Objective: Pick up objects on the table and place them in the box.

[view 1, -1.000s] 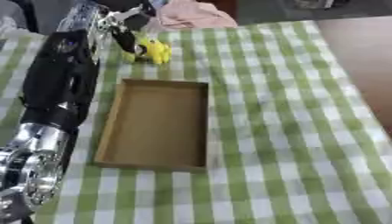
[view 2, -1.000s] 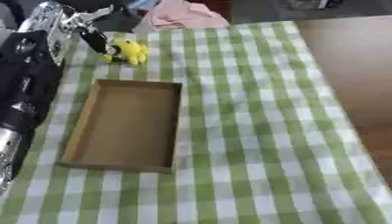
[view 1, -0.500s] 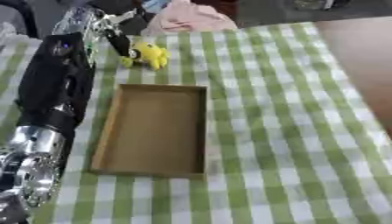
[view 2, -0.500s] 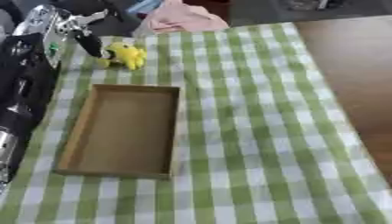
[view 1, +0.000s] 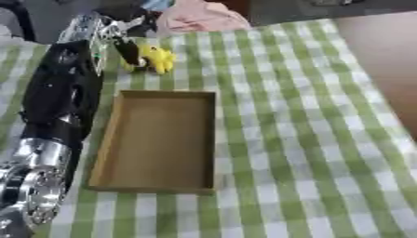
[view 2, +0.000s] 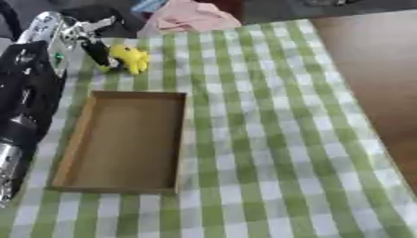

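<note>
A small yellow toy point(view 1: 157, 57) lies on the green checked tablecloth point(view 1: 293, 121), just beyond the far end of the box. The open brown cardboard box point(view 1: 159, 139) lies lengthwise in the left half of the table, with nothing inside. My left arm runs up the left side of the view, and my left hand point(view 1: 114, 35) sits at the toy's upper left, touching its left side. The toy is not held. My right hand shows in neither view.
A pink cloth point(view 1: 199, 17) and a dark item point(view 2: 97, 14) lie at the table's far edge behind the toy. Bare brown tabletop point(view 2: 374, 65) shows to the right of the cloth. My left forearm point(view 1: 53, 107) runs alongside the box's left wall.
The whole picture has shifted slightly, so the camera moved. My left hand stays at the yellow toy, which rests in the same spot beyond the box.
</note>
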### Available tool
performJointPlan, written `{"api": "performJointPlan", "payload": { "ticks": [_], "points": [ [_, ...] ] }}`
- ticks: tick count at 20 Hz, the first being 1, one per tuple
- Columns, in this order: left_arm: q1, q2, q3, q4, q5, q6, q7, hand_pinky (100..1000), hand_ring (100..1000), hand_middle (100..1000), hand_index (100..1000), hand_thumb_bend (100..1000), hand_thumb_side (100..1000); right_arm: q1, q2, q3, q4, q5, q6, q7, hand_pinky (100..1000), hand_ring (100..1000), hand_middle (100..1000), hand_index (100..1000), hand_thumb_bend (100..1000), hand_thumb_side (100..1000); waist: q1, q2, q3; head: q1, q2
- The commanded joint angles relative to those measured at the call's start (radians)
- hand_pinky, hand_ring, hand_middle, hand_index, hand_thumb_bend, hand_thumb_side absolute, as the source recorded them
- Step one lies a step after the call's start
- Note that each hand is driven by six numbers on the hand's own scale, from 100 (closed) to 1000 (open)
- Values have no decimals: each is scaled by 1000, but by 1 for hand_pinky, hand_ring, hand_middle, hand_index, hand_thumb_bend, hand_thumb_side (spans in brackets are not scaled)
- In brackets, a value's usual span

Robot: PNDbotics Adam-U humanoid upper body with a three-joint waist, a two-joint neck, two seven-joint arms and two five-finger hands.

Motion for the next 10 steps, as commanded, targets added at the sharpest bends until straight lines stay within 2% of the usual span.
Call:
{"api": "performJointPlan", "payload": {
  "ticks": [1, 6, 10],
  "points": [
    [-23, 36, 10, -28, -12, 15, -3, 597, 817, 835, 834, 480, 100, -15, -18, -13, -23, -3, 1, 2, 703, 670, 543, 853, 100, 605, -3, -17, -1, 5, -18],
    [-25, 40, 13, -28, -43, 27, 7, 609, 834, 852, 836, 486, 100, -18, -12, -13, -25, -4, 4, 6, 703, 669, 542, 852, 100, 606, -2, -6, 4, 6, -17],
    [-24, 40, 19, -21, -39, 26, -13, 609, 832, 850, 835, 431, 100, -20, -8, -14, -26, -6, 6, 4, 703, 669, 541, 852, 100, 607, -3, 1, 3, 9, -26]
  ]
}}
